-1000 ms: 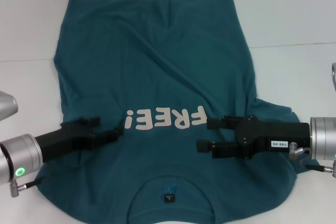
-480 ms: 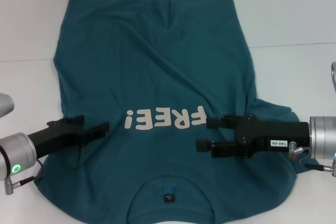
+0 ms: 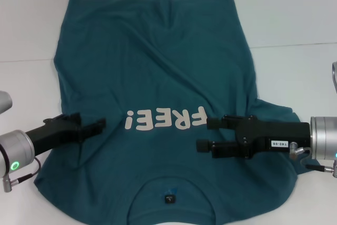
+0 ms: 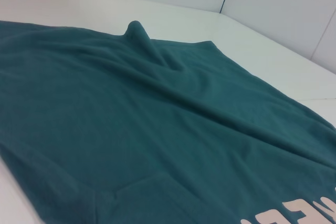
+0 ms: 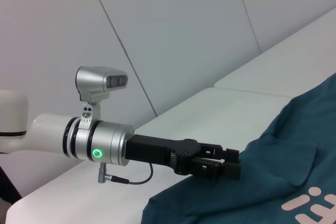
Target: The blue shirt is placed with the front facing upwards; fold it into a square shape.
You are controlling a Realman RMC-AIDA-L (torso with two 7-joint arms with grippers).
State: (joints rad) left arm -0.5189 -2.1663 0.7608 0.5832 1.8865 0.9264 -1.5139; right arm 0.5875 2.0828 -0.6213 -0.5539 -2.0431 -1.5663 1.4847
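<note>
The blue shirt lies spread face up on the white table, collar and small dark neck label toward me, hem at the far side. Cream "FREE!" lettering crosses the chest. My left gripper hovers open over the shirt's left side, beside the lettering, holding nothing. My right gripper hovers open just right of the lettering, over the chest, also empty. The left wrist view shows wrinkled shirt with a raised pucker at the hem. The right wrist view shows the left gripper above the shirt.
The right sleeve sticks out under my right arm. White tabletop surrounds the shirt on the far side and both flanks, with a seam line running across it. White wall panels stand beyond the table.
My left gripper has drawn back leftward, away from the lettering toward the shirt's left edge. The right gripper and the shirt have stayed put.
</note>
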